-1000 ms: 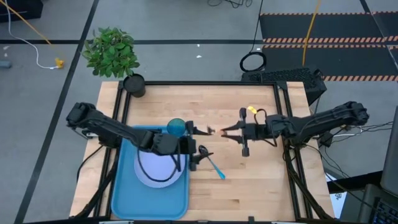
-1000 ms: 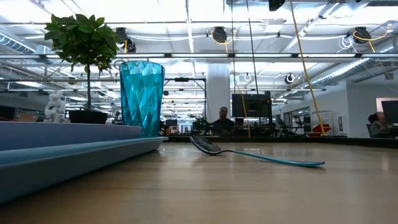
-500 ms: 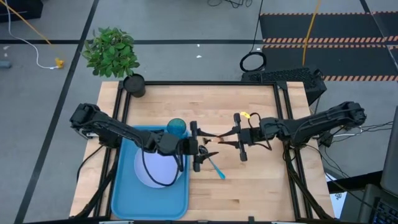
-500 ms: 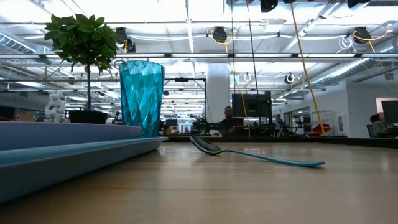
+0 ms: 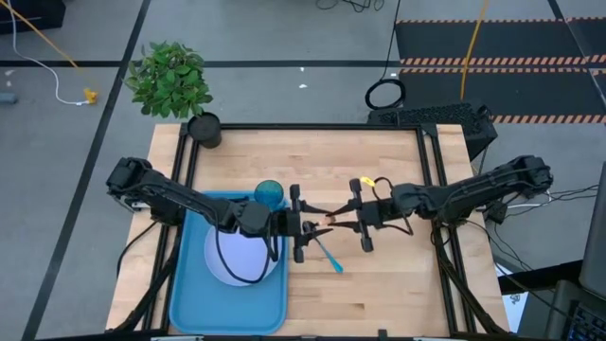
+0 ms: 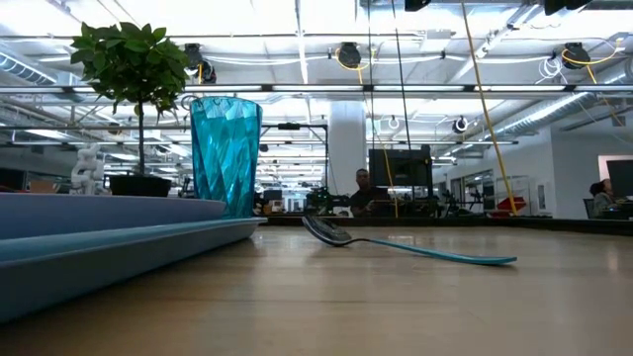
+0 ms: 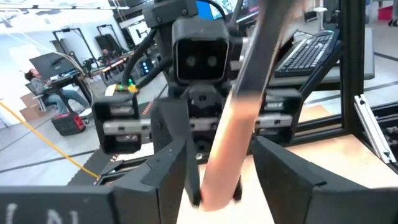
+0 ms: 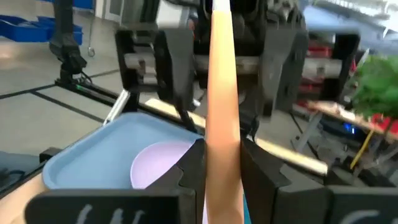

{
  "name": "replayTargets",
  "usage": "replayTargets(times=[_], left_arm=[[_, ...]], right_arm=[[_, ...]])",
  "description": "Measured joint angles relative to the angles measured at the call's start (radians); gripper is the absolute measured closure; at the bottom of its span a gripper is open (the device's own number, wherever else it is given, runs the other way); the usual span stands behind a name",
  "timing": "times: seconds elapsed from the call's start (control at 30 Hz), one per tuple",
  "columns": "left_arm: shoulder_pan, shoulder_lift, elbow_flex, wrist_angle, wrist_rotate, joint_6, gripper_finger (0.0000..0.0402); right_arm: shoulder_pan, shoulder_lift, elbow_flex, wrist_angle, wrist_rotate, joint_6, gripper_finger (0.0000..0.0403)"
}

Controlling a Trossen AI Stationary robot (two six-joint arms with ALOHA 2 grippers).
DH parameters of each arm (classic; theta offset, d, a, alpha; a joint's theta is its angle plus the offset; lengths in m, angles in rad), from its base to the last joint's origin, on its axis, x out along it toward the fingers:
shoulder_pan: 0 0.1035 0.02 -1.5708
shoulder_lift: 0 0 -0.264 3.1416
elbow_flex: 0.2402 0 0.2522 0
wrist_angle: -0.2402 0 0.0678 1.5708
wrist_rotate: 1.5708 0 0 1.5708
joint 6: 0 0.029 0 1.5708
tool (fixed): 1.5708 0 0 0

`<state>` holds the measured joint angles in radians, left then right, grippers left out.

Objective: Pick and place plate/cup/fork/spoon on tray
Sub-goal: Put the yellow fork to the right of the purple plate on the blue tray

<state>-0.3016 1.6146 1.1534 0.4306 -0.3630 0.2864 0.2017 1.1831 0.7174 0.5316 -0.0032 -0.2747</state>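
The right gripper (image 5: 347, 215) has carried the fork (image 5: 333, 217) leftward to the left gripper (image 5: 309, 226).

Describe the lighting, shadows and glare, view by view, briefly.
High view: even overhead light, barely any shadow on the table. Low view: bright ceiling lights behind backlight the cup, which glows. Right wrist view: the fork is brightly lit.

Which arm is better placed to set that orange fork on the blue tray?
Left. The left gripper meets the fork beside the tray; the right gripper, clamped on the fork, sits farther from the tray.
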Motion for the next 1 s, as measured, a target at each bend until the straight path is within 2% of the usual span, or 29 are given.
replayTargets(times=[0.37,0.63,0.83,1.0], left_arm=[[0.0,0.0,0.0,0.0,0.001,0.008,0.0258],[-0.003,0.0,0.0,0.021,0.042,0.035,0.0327],[-0.001,-0.001,0.0,0.021,0.046,0.031,0.0328],[-0.001,-0.001,0.0,0.017,0.053,0.021,0.0328]], right_arm=[[0.018,-0.001,0.0,0.035,0.006,-0.034,0.0342],[0.019,-0.001,0.0,0.048,0.016,-0.03,0.0342],[0.019,-0.002,0.0,0.048,0.029,-0.026,0.0337],[0.031,-0.001,0.0,0.047,0.045,-0.027,0.0308]])
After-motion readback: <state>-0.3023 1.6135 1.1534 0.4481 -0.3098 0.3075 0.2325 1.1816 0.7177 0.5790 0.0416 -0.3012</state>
